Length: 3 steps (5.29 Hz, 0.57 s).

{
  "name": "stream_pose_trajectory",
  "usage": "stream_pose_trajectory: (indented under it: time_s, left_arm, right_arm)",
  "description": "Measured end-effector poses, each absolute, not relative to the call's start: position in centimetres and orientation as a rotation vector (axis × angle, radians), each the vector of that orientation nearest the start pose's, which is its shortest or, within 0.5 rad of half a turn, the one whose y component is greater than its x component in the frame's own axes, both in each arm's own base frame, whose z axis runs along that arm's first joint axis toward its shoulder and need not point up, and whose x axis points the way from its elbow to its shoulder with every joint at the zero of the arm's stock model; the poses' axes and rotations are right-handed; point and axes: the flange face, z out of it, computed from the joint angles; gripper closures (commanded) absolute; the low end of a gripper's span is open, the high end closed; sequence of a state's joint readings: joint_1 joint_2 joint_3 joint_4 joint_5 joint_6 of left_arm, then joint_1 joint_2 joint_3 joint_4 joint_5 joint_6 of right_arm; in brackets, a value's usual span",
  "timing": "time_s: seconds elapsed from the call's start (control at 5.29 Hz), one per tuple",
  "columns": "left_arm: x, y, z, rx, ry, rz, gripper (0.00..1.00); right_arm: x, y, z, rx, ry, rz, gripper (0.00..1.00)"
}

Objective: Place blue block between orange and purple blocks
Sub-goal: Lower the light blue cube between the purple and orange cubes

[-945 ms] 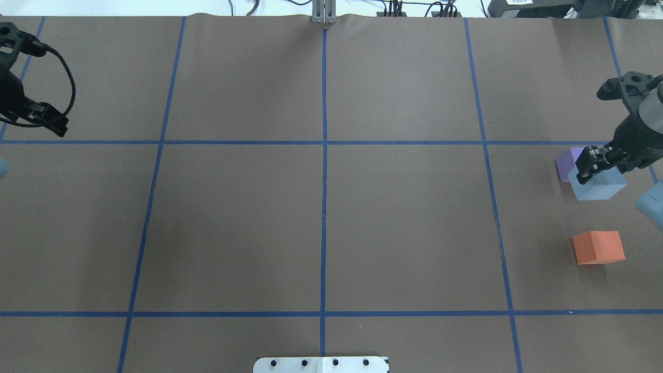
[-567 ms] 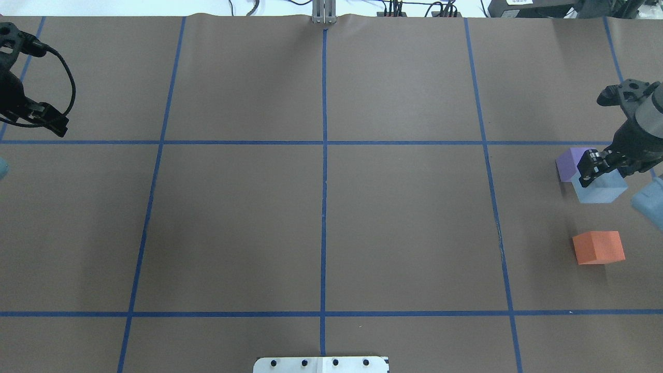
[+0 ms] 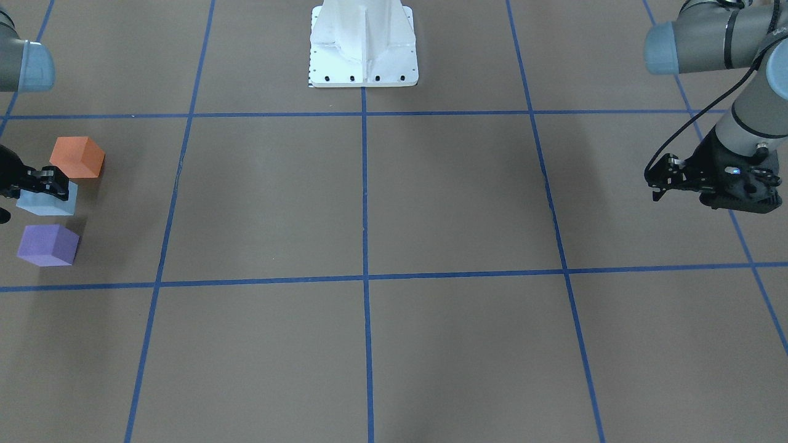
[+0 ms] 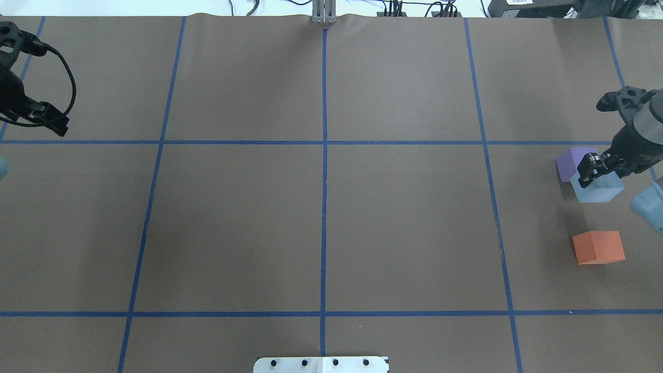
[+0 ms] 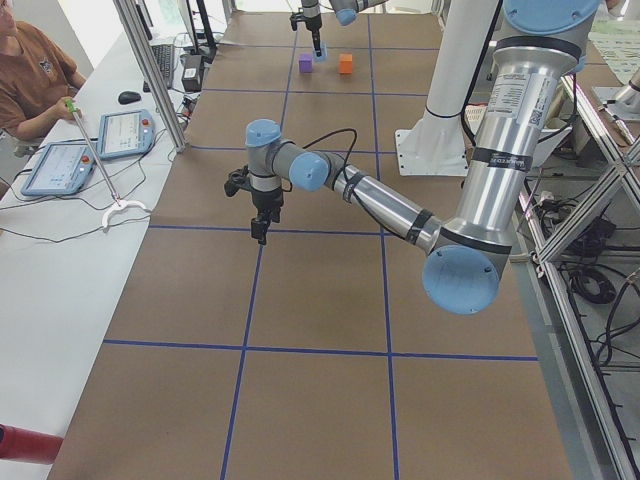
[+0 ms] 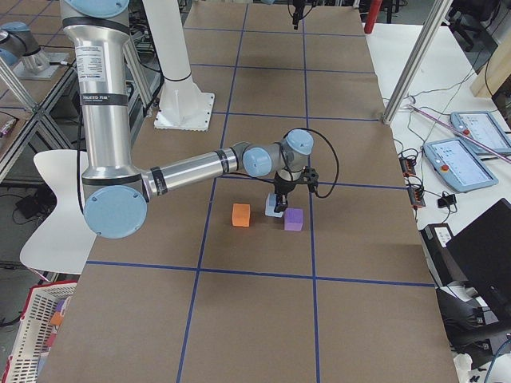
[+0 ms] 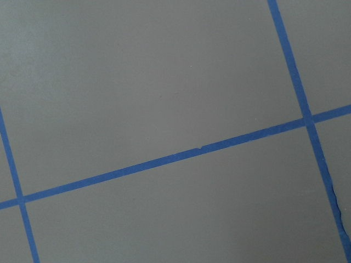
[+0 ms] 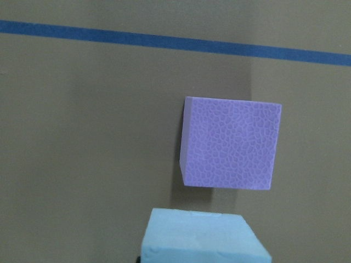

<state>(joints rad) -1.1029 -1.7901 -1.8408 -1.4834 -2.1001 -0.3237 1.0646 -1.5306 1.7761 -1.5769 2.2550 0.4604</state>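
Note:
My right gripper (image 4: 596, 173) is shut on the light blue block (image 4: 598, 190) at the far right of the table. The block sits between the purple block (image 4: 568, 161) and the orange block (image 4: 598, 247), closer to the purple one. I cannot tell whether it touches the table. The front view shows the same row: orange block (image 3: 77, 157), blue block (image 3: 46, 203), purple block (image 3: 48, 245). The right wrist view shows the purple block (image 8: 230, 142) just beyond the blue block (image 8: 203, 238). My left gripper (image 4: 57, 124) hangs open and empty at the far left.
The table is brown paper with a grid of blue tape lines (image 4: 323, 142). The robot's white base plate (image 4: 321, 364) is at the near edge. An operator sits beside the table's far side, seen in the exterior left view (image 5: 30, 80).
My right gripper has lowered with the blue block, which now looks smaller and sits a little further from the purple block. The left arm has not moved.

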Motion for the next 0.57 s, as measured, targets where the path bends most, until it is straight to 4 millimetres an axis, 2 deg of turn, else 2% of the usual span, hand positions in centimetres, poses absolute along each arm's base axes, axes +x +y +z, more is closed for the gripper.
stream_pose_trajectory:
  time_s: [0.57]
  left_arm:
    - [18.12, -54.1, 43.23, 0.162, 0.635, 0.247, 0.0]
  right_arm:
    - [-18.91, -47.62, 55.25, -0.116, -0.705, -0.128, 1.0]
